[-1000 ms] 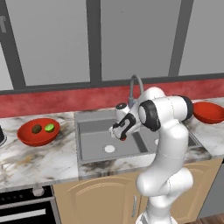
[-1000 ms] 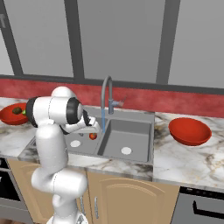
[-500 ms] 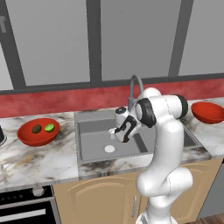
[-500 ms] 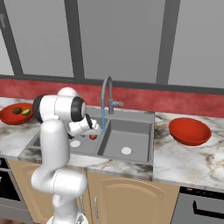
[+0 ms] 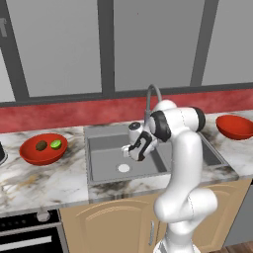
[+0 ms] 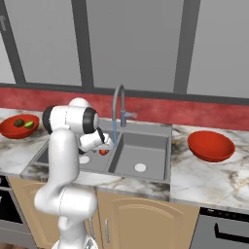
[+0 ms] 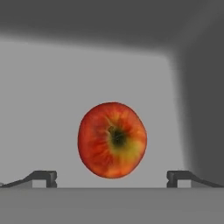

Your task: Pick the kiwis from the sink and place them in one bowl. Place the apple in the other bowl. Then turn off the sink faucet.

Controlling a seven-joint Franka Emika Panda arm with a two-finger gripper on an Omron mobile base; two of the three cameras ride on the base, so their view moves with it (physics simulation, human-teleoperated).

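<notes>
Left bowl [image 5: 29, 150] on the counter holds both kiwis [image 5: 48, 145]; their long axes are too small to read. Arm hides part of the sink [image 5: 101, 163]. Apple [image 7: 112, 140] lies on the left basin floor, stem dimple facing the hand camera. Gripper [image 7: 112, 177] wide open, empty, fingertips flanking the apple; it sits lower in the basin than a second ago. Right bowl [image 6: 211, 146] empty.

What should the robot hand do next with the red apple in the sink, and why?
Probably move down a little more so the open gripper comes around the apple, then close. In the hand view the apple sits centred between the two spread fingertips, lying free on the sink floor. Both kiwis are already in the left bowl.
</notes>
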